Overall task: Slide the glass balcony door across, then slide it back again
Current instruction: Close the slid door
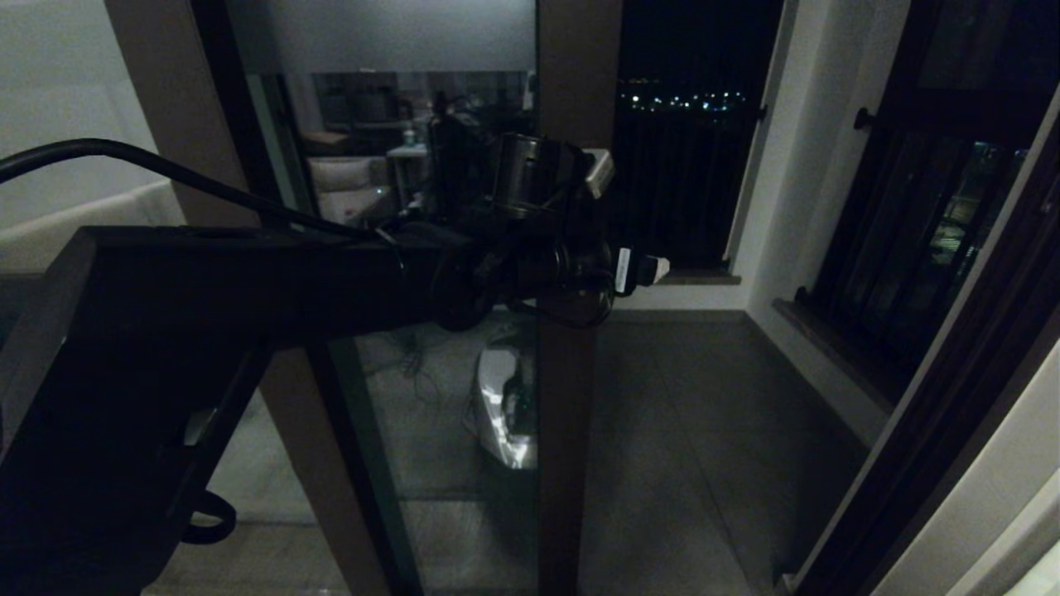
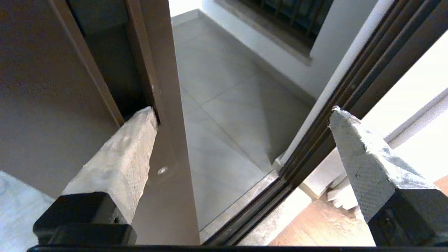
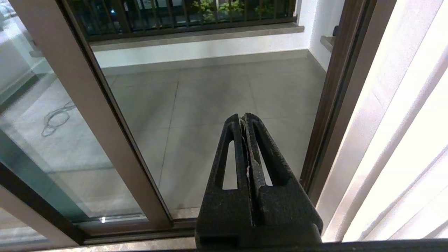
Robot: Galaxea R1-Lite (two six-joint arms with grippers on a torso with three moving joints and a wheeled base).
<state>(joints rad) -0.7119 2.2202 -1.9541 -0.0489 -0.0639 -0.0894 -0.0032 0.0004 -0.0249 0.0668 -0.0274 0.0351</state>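
At the left, the left gripper (image 2: 241, 112) is held at the edge stile of the door (image 1: 571, 414), its fingers spread wide; one padded fingertip (image 2: 145, 120) is pressed against the inner side of the stile, the other hangs free over the opening. The door is seen slid well to the left, overlapping the fixed panel (image 1: 273, 463), so the doorway onto the balcony floor (image 1: 687, 430) is open. The first slide is judged done or nearly so; the return slide toward the jamb (image 1: 927, 463) is left. At the right, the right gripper (image 3: 245, 120) is parked low before the opening, fingers pressed together, nothing between them.
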